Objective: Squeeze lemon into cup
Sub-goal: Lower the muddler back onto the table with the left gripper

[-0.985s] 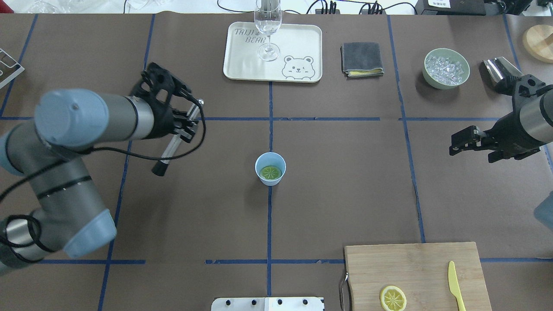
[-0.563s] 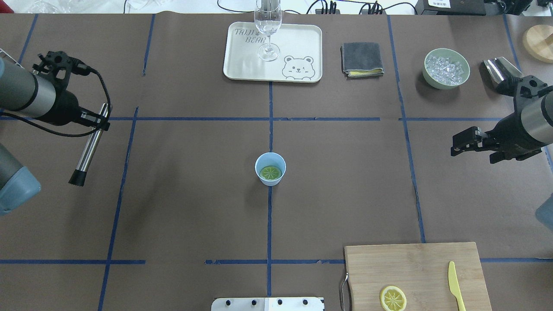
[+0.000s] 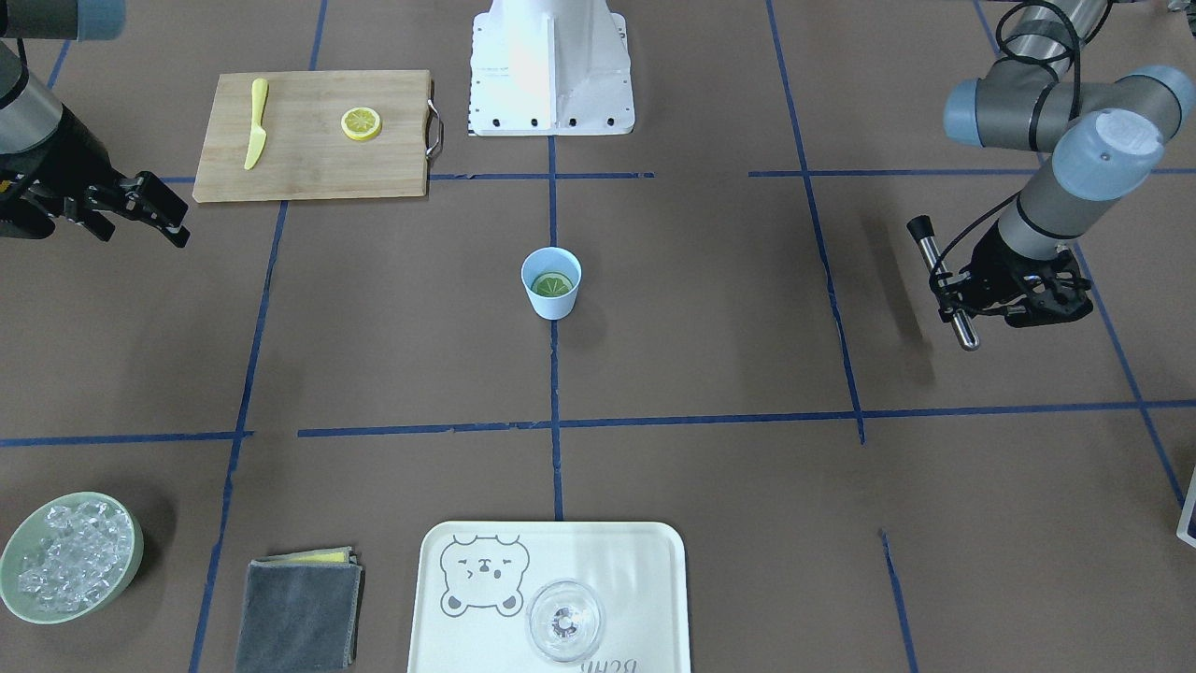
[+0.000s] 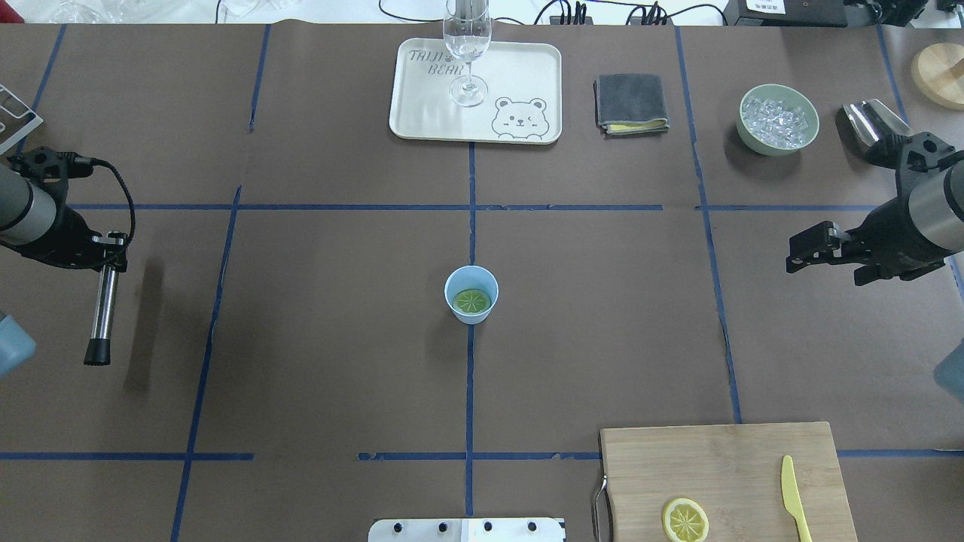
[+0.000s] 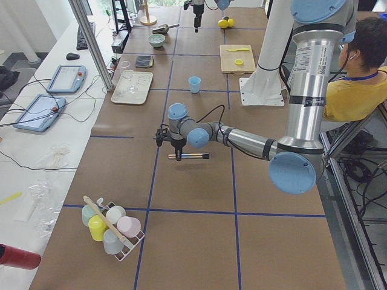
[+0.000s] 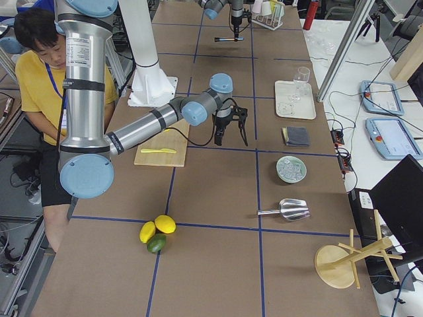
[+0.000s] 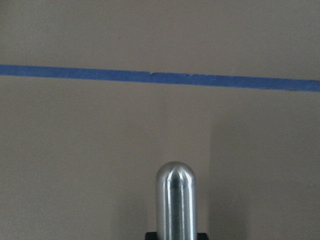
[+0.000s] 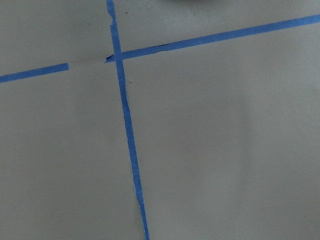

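Observation:
The light-blue cup (image 4: pixel 471 295) stands at the table's middle, also in the front view (image 3: pixel 551 282). A lemon slice (image 4: pixel 472 301) lies flat inside it and looks greenish there. A second lemon slice (image 4: pixel 684 519) lies on the cutting board (image 4: pixel 723 467). My left gripper (image 4: pixel 111 252) is far left of the cup, above the table, shut on a metal rod with a black tip (image 4: pixel 101 309). The rod also shows in the left wrist view (image 7: pixel 175 200). My right gripper (image 4: pixel 800 248) is open and empty, far right of the cup.
A tray (image 4: pixel 527 75) holding a stemmed glass (image 4: pixel 468 53) is at the back middle. A grey cloth (image 4: pixel 630 102), a bowl of ice (image 4: pixel 778 119) and a metal scoop (image 4: pixel 866 119) are at the back right. A yellow knife (image 4: pixel 792 497) lies on the board.
My left arm has swung left, away from the cup, carrying the rod to the left part of the table; the rod now points toward the robot. The right arm, cup and slices have not moved.

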Tool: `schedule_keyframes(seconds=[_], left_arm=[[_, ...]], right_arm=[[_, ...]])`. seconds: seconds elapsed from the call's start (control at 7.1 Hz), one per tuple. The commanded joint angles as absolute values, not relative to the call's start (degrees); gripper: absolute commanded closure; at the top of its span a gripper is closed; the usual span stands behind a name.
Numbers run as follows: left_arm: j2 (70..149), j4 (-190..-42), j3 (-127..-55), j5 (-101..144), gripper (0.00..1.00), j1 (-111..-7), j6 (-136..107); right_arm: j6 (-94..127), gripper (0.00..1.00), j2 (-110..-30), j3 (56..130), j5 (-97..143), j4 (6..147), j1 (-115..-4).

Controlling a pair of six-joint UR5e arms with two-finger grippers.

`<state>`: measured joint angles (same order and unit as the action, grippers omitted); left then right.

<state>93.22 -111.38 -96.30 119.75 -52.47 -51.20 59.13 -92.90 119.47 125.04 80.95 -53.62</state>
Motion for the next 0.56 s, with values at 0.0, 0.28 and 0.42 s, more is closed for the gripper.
schedule_keyframes(seconds=[0.0, 0.28, 0.42], left_arm=[[92.8, -111.4, -95.8, 119.7, 1.0, -52.4, -50.1], [92.4, -111.4, -96.0, 119.4, 1.0, -52.3, -44.8], [92.4, -111.4, -95.8, 119.1, 1.0, -52.1, -44.7]], right_arm=[[59.2, 0.0, -92.9, 119.6, 125.1, 80.9, -53.6], [59.2, 0.0, -92.9, 119.7, 125.2, 80.9, -53.6], [59.2, 0.0, -92.9, 119.7, 125.2, 80.9, -53.6]])
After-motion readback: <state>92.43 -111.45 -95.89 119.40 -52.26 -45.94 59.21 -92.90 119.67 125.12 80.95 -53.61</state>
